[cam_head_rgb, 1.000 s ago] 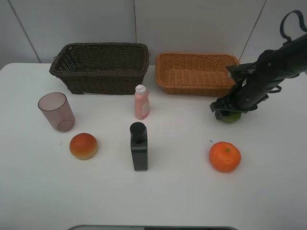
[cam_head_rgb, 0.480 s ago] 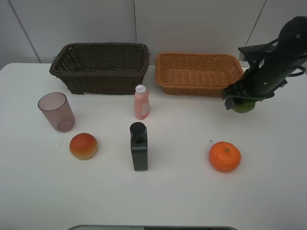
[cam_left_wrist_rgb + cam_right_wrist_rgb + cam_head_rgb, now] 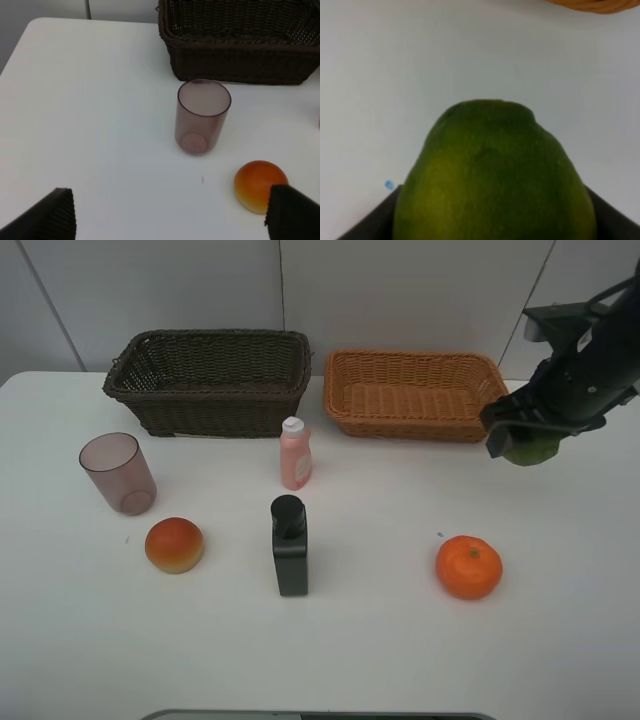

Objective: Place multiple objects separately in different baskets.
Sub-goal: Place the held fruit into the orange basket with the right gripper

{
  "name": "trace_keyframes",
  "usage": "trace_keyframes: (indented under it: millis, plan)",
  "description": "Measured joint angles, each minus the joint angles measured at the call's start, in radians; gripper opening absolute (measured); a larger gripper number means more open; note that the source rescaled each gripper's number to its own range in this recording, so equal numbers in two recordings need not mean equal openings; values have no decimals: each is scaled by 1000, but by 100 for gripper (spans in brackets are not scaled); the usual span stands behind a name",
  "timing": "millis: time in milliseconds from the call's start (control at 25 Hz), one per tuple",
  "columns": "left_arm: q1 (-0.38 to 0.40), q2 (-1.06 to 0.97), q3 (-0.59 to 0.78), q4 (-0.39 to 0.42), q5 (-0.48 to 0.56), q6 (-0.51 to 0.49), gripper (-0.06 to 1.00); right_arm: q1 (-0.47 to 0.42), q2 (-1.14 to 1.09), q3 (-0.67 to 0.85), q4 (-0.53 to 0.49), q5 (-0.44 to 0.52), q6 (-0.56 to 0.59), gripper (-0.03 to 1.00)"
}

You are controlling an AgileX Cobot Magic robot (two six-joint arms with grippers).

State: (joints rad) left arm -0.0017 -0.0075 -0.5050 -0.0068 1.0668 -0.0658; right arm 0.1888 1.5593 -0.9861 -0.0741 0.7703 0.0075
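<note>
My right gripper [image 3: 525,445] is shut on the green lime [image 3: 532,451] and holds it in the air just right of the light orange-tan basket [image 3: 412,393]; the lime fills the right wrist view [image 3: 492,175]. The dark brown basket [image 3: 210,380] stands at the back left. On the table are the purple cup [image 3: 118,473], the red-orange fruit [image 3: 174,544], the pink bottle [image 3: 295,453], the black bottle [image 3: 290,545] and the orange [image 3: 468,567]. My left gripper [image 3: 170,212] is open, high above the table, well away from the cup [image 3: 202,116] and the fruit [image 3: 260,185].
The dark basket [image 3: 240,45] shows beyond the cup in the left wrist view. The table's white top [image 3: 380,640] runs to the front edge. A grey wall stands behind the baskets.
My right gripper has lifted the lime off the table and carried it up and to the right, beside the tan basket's right end. The left arm has not moved.
</note>
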Motion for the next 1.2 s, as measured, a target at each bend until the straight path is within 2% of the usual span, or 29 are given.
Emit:
trace_keyframes:
  millis: [200, 360, 640, 1200]
  plan:
    - [0, 0, 0, 0, 0, 0, 98, 11, -2, -95, 5, 81, 0, 43]
    - [0, 0, 0, 0, 0, 0, 98, 11, -2, -173, 7, 107, 0, 43]
    - [0, 0, 0, 0, 0, 0, 98, 11, 63, -304, 7, 132, 0, 43]
    - [0, 0, 0, 0, 0, 0, 98, 11, 372, -608, 3, 139, 0, 43]
